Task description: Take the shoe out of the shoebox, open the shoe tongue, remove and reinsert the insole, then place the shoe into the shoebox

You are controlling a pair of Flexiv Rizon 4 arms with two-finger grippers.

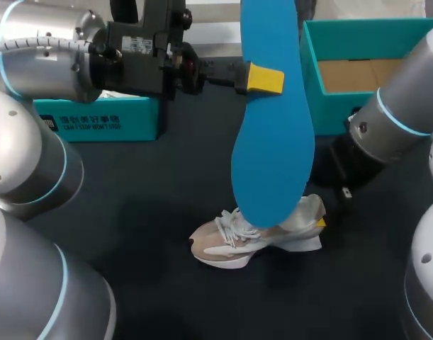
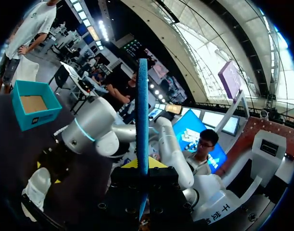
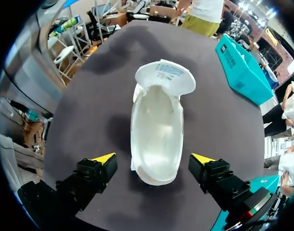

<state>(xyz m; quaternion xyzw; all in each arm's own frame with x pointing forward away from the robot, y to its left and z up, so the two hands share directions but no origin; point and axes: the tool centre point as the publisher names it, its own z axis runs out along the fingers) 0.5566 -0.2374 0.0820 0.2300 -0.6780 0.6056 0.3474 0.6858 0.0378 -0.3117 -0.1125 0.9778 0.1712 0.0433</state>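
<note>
Left gripper (image 1: pixel 263 79) pinches the blue insole (image 1: pixel 273 149) by its edge, hanging it over the shoe (image 1: pixel 255 241) on the table (image 1: pixel 131 212), right gripper (image 3: pixel 153 159) spread astride the heel, and that insole looks light and bendy, best gripped mid-length.

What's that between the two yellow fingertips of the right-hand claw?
The heel end of the shoe, in the right wrist view. The right gripper is open, with table showing on each side of the heel.
</note>
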